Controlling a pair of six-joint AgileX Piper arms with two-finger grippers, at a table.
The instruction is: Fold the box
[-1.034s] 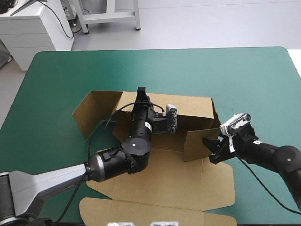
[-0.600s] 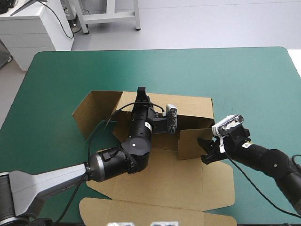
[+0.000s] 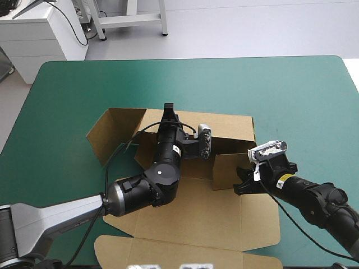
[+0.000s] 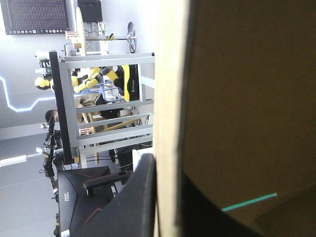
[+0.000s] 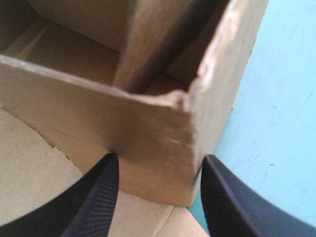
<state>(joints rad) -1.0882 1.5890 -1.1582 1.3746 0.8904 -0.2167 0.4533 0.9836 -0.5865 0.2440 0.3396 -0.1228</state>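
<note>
The brown box (image 3: pixel 193 216) lies partly set up at the table's middle. Its back wall (image 3: pixel 224 128) stands upright and its lid panel lies flat toward the near edge. My left gripper (image 3: pixel 168 112) is shut on the back wall's top edge; in the left wrist view the board edge (image 4: pixel 170 118) runs between my black fingers (image 4: pixel 131 210). A short right flap (image 3: pixel 229 170) stands upright, turned inward. My right gripper (image 3: pixel 244 180) has just closed on that flap. In the right wrist view the flap's corner (image 5: pixel 182 128) stands between the right gripper's fingers.
A left flap (image 3: pixel 109 133) of the box angles up and out toward the table's left side. The near flap (image 3: pixel 168 253) reaches almost to the table's near edge. Bare teal-green cover (image 3: pixel 291 101) stretches to the right and far side.
My right gripper has moved left, toward the box's middle, and the right flap has swung inward with it. The left arm has held still.
</note>
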